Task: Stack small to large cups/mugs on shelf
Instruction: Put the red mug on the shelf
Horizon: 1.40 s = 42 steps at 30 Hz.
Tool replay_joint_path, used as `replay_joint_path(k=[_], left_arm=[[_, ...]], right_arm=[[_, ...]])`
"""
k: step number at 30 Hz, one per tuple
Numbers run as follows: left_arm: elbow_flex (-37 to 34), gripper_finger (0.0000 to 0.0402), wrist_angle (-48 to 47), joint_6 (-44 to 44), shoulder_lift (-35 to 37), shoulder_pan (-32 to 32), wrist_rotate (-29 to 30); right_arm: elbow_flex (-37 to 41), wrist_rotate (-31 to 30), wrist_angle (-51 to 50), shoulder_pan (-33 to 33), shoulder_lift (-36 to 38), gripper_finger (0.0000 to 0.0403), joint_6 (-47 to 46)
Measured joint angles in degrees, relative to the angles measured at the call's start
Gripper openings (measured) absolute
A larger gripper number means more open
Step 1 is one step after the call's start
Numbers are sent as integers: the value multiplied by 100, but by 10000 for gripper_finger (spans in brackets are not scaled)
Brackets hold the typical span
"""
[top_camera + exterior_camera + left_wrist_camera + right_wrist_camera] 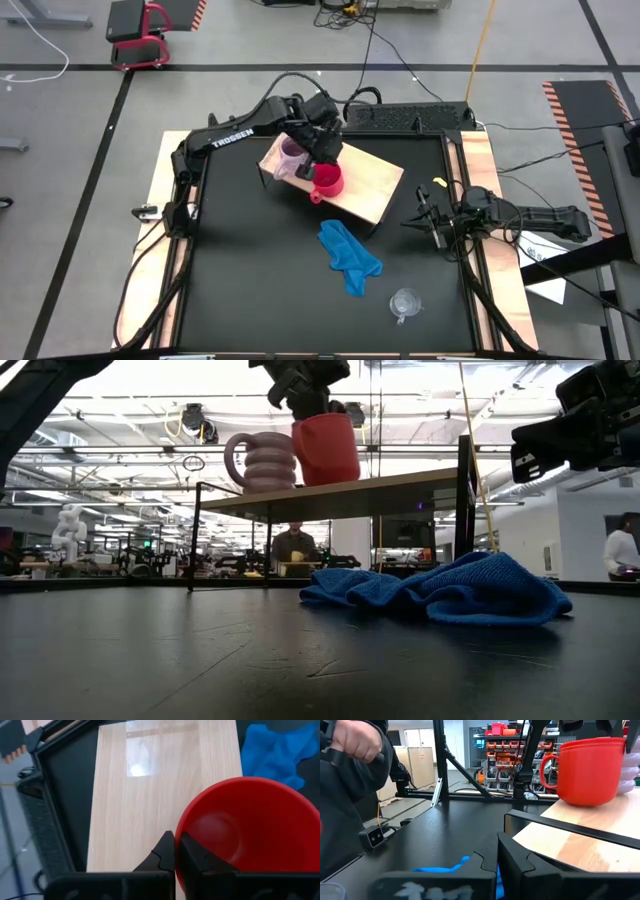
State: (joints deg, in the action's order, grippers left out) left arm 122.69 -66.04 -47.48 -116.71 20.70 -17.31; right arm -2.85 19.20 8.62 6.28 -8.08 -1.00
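Shelf [375, 185] bare beyond red mug [327, 181], lilac mug [291, 156] just beside, blue cloth [350, 257] on tabletop near shelf

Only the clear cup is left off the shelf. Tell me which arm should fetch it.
Right, probably. The clear cup stands on the table's near right part, on the same side as the idle right gripper. The left gripper is over the shelf, shut on the red mug beside the lilac mug.

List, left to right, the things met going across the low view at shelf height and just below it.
Pale lilac mug on the shelf → red mug, with the left gripper at its rim → blue cloth on the table below → right gripper at the right edge.
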Motion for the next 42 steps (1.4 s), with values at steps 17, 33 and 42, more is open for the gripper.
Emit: replay_joint_path(k=[17, 33, 42], left_arm=[[-22, 4, 262, 96, -20, -13, 108], [-13, 4, 300, 142, -249, -30, 63], [-20, 4, 321, 134, -254, -47, 67]], right_arm=[[0, 1, 14, -2, 0, 0, 33], [0, 4, 12, 0, 0, 0, 18], [2, 4, 13, 0, 2, 0, 20]])
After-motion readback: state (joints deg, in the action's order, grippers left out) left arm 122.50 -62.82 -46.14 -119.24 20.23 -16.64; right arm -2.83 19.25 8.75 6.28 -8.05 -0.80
